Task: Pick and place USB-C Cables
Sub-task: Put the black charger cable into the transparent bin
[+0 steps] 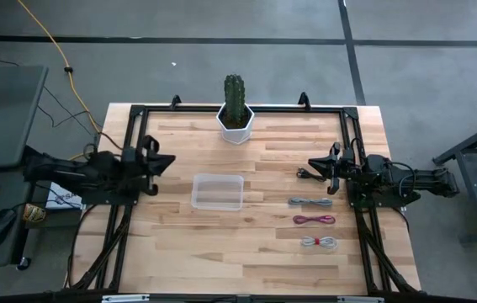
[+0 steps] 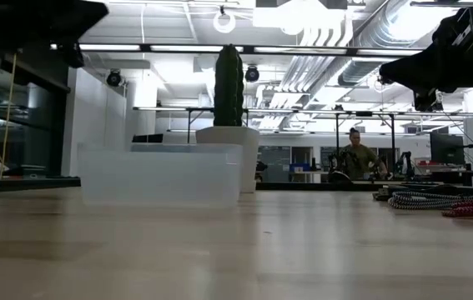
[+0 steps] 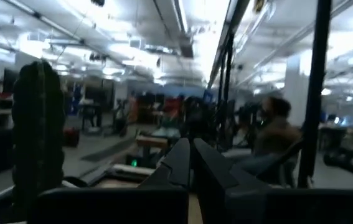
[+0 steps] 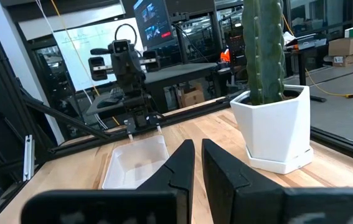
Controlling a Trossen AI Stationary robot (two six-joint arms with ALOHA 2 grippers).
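Wooden bench point(image 1: 179, 244) carries a clear tray point(image 1: 218, 191) in the middle and 4 cables at the right: black point(image 1: 307, 174), grey point(image 1: 310, 202), red point(image 1: 315, 220), whitish point(image 1: 320, 242). Left gripper point(image 1: 169, 162) and right gripper point(image 1: 312, 164) hover apart, fingers clenched on nothing.

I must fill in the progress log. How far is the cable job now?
Nothing looks done yet: the clear container shows no cable inside. Nothing is in hand: the left hand and the right hand both hover shut near their own table sides. All is left: the black cable, grey cable, dark red cable and whitish cable lie on the table.
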